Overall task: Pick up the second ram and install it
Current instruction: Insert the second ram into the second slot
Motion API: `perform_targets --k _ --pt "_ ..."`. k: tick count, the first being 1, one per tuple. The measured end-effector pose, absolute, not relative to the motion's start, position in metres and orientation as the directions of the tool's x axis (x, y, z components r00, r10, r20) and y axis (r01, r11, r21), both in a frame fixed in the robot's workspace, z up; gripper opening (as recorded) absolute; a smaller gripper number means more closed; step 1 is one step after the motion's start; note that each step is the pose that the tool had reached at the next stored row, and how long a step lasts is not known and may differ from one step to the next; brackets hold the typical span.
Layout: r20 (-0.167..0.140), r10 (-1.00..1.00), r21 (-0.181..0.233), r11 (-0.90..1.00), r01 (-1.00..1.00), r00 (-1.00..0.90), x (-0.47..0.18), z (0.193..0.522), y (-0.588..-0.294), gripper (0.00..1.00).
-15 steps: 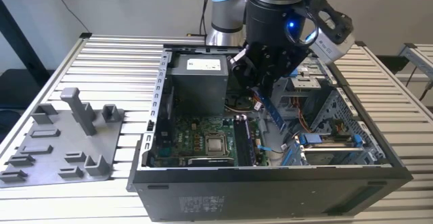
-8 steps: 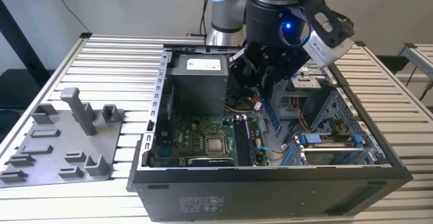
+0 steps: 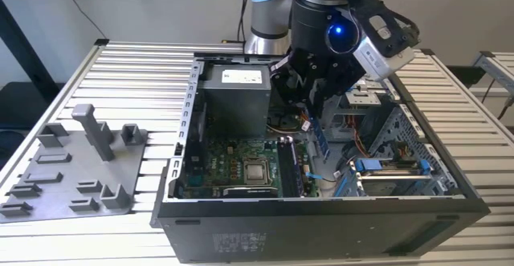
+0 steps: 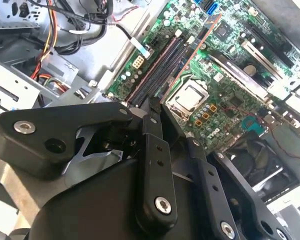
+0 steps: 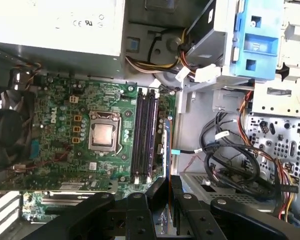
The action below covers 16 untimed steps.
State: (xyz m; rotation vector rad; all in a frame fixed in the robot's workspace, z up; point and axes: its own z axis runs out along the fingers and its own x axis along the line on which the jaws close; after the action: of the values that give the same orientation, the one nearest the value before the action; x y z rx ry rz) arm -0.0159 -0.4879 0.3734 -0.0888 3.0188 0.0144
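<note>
The ram is a thin, flat bluish-green strip, seen edge-on in the first wrist view. The gripper pinches it narrowly between black, bolted fingers. It hangs upright over the green, chip-studded motherboard, just beside the long dark slots. The arm reaches steeply down into the open grey metal case.

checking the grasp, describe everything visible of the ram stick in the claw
The ram stick is a thin, narrow bluish-green card, held at its upper end by the claw. It hangs on edge inside the open computer case, over the motherboard beside the dark memory slots, not seated. Both wrist views show it edge-on.
</note>
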Motion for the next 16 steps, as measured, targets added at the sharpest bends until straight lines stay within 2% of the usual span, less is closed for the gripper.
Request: perform_targets --k 7,16 --pt "-0.121 0.032 0.006 0.999 0.031 -0.992 -0.0162 0.3729 -0.4877 0.17" --pt "-0.121 0.05 0.006 0.999 0.049 -0.991 -0.018 0.3727 -0.4858 0.17"
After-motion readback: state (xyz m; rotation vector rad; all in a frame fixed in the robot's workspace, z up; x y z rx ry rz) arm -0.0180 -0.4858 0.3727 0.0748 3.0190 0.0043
